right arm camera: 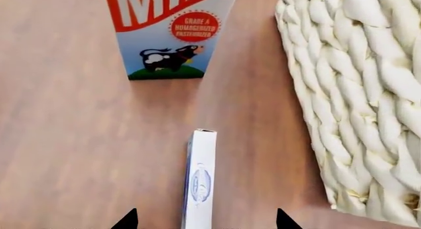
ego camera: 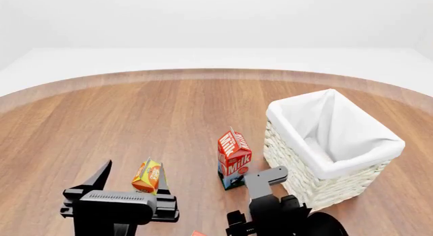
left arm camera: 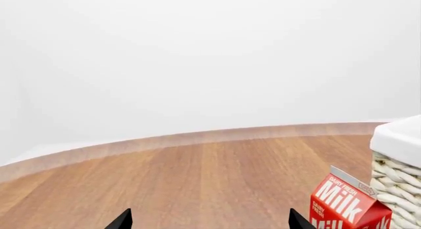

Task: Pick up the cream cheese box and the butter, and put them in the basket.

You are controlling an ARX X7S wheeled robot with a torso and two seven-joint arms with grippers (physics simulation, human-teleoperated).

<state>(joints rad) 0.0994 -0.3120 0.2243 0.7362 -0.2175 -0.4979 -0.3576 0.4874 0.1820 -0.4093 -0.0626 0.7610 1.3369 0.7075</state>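
While the right gripper [right arm camera: 204, 221] hangs released over the cream cheese box [right arm camera: 199, 182] beside the basket [right arm camera: 355, 101], the left gripper [left arm camera: 209, 221] gapes too.

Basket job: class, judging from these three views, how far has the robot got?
Done: nothing, since the basket looks empty. In hand: the right gripper, open, is lined up over the cream cheese box, which lies on the table in front of the milk carton, left of the basket. Left: grasp it, drop it in, then fetch the butter, barely visible here.
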